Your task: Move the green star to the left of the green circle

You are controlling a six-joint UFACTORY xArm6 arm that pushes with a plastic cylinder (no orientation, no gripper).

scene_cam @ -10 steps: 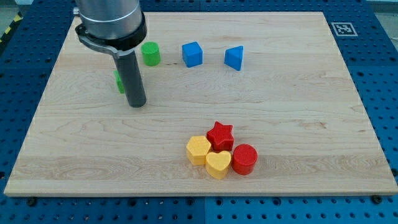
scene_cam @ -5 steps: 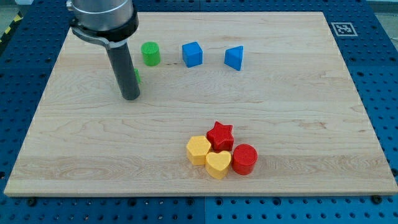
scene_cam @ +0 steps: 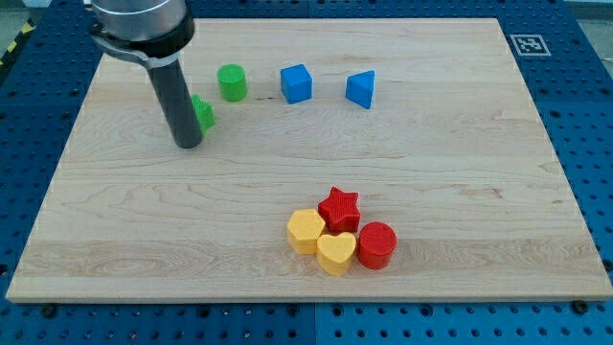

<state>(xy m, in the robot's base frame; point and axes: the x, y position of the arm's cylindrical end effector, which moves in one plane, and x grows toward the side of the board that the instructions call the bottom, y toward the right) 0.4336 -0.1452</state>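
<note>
Rod against the green star, far-left part of the board

The wooden board (scene_cam: 460,144) carries everything; my tip (scene_cam: 188,144) rests at the near-left edge of the green star (scene_cam: 203,113), which the rod half hides (no pincer here — nothing opens or shuts). The green circle (scene_cam: 231,82) sits just beyond and right of the star, not touching. To do this well, I judge the tip should work round to the star's right side and push left and slightly away — gently, without nudging the circle.
</note>
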